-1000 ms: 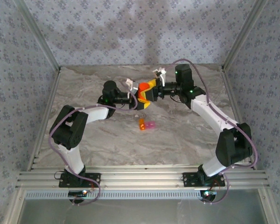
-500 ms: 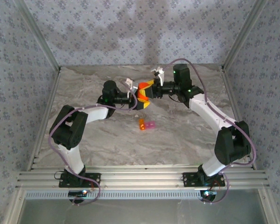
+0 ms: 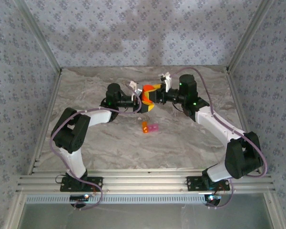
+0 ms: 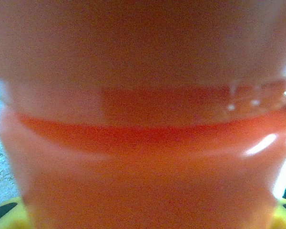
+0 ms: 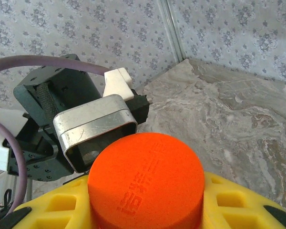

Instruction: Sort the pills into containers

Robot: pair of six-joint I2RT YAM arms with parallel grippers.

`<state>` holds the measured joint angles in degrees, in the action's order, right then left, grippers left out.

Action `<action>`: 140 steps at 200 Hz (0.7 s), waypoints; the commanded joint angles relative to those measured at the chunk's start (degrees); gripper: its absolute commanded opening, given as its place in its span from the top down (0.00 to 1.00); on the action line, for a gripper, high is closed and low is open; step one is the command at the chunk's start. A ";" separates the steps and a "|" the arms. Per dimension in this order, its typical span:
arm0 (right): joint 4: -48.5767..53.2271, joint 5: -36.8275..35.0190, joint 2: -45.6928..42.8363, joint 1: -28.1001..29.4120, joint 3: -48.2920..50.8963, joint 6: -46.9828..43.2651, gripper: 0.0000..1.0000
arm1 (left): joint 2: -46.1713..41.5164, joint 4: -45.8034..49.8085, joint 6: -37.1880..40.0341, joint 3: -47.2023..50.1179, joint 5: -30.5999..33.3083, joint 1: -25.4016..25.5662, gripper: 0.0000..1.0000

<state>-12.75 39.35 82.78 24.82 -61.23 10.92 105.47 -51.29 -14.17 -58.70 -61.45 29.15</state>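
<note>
While the left gripper (image 3: 141, 101) is holding the body of the orange bottle (image 3: 146, 90) from the 9 o'clock side, jaws clenched round it, the right gripper (image 3: 153, 93) is meeting it from 3 o'clock with its jaws pinched on the cap (image 5: 145, 179). The step in hand is, I judge, unscrewing that cap so the pills (presumably inside the bottle) can come out.

Doing this well is mostly about keeping the two roles apart:

- The left arm is serving as a vice, so it should be holding firm and not turning with the cap. In the left wrist view the bottle's ridged neck (image 4: 143, 124) is sitting very close to the camera, which suggests a deep, secure hold.
- The right wrist should be twisting about the cap's own axis. Any sideways pull is risking a slip on the smooth plastic.
- Once the cap is loosening, lifting it straight off keeps the bottle from tipping early.

The containers (image 3: 150, 128), orange and pink joined side by side, are lying on the table (image 3: 190, 138) near the bottle at about 6 o'clock. They are tiny, so pouring there will be calling for a slow tilt.
</note>
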 commanded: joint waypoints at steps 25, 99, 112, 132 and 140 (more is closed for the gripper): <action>-1.23 -3.79 -1.47 0.91 0.85 4.88 0.84 | -3.76 -2.27 6.11 0.33 3.97 0.96 0.75; -4.05 -8.50 -1.88 -3.37 4.40 6.10 0.86 | -7.39 3.07 14.01 5.10 6.23 0.95 0.01; -4.51 -10.34 -2.32 -4.15 5.64 5.65 0.86 | -8.27 3.94 14.72 6.09 6.18 0.78 0.01; -5.42 -13.53 -3.40 -5.76 8.50 4.50 0.86 | -9.52 3.62 15.10 8.01 7.31 0.25 0.01; -5.89 -14.79 -3.75 -6.49 9.66 4.12 0.86 | -9.95 3.01 14.87 8.76 8.09 0.12 0.01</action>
<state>-15.05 31.42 80.97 20.82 -54.19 15.86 99.42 -47.42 -1.63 -52.03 -52.97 29.50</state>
